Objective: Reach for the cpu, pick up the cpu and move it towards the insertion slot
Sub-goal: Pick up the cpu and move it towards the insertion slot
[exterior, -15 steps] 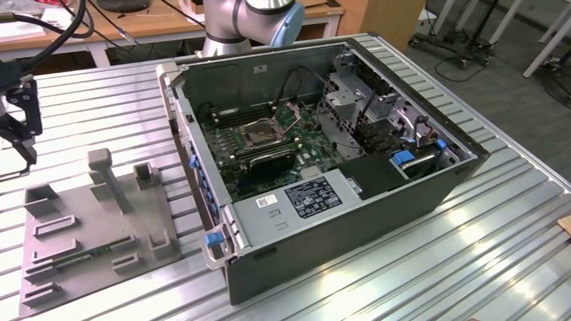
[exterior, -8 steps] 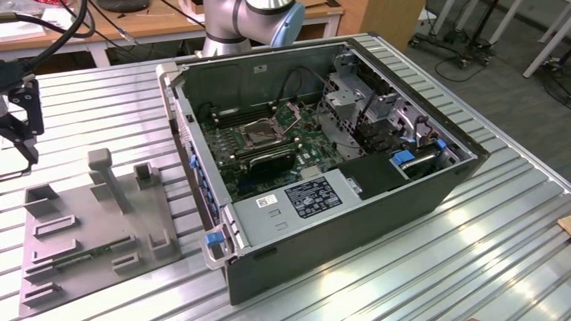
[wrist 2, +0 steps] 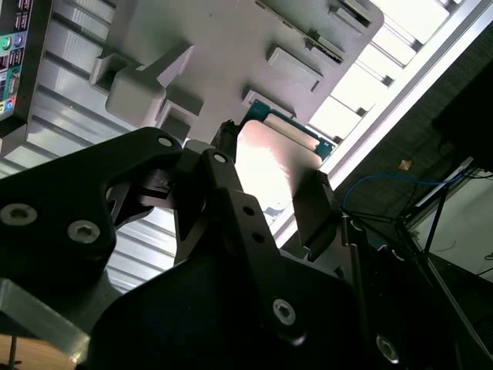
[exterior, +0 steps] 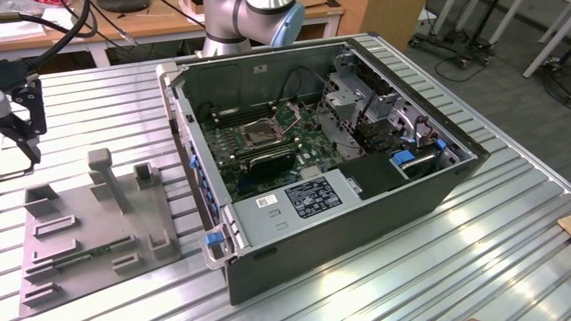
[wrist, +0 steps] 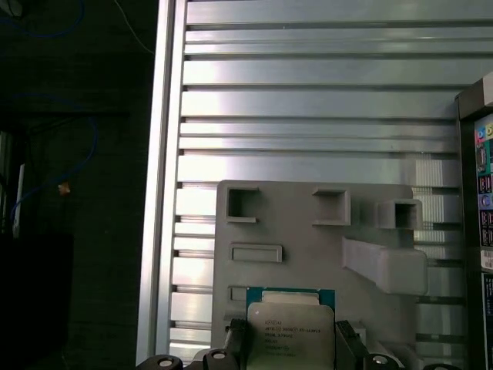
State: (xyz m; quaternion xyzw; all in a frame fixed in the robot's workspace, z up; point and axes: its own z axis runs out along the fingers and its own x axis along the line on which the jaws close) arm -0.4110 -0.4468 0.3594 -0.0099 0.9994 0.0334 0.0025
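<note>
Grip on the chip looks sound: the claw is closed down to chip width, one dark finger against each of two opposite edges of the cpu. This keeps the silvery lid level and the contact face untouched. In the second wrist view the cpu shows glare between the same two fingers. It seems to hang just clear of the grey tray rather than rest in it, though the gap is hard to judge.

In the exterior view the claw sits at the view's far left, above the tray's far end. It is well apart from the insertion slot, which lies on the board inside the open computer case.

Between them stand the tray's tall post and the case's near wall with its blue clips. Cables and a metal drive cage crowd the slot's far side. A green memory stick lies in the tray on the ribbed worktop.
</note>
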